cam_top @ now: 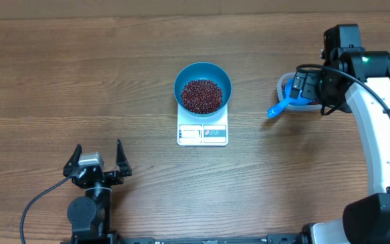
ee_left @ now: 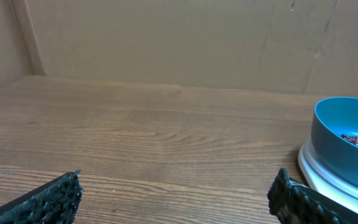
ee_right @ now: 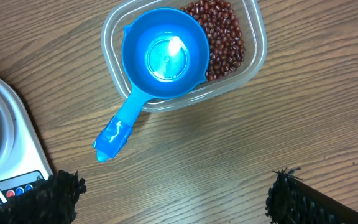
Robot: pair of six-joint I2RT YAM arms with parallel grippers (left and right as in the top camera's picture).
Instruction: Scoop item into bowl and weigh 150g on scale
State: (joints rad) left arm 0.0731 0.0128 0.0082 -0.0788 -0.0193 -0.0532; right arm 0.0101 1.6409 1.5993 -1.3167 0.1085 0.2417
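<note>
Overhead, beans: a heap in the bowl, which sits on the scale; more lie in the tub at 3 o'clock from the bowl.
Overhead, risk: the display is too small to read; I judge that another full scoop could overshoot the target.
Overhead, right arm: bent over the tub, right gripper above it; the scoop points toward 7 o'clock.
Overhead, left arm: at 7 o'clock from the scale; left gripper spread wide, holding nothing.
Left wrist, pose: raised and level, fingers wide apart over bare table; bowl at 3 o'clock.
Right wrist, right gripper: fully spread, empty, facing straight down; the scoop lies empty in the tub at 12 o'clock.
Right wrist, risk: the scoop's handle overhangs the tub's edge; a skewed pinch could tip the tub and spill beans.
</note>
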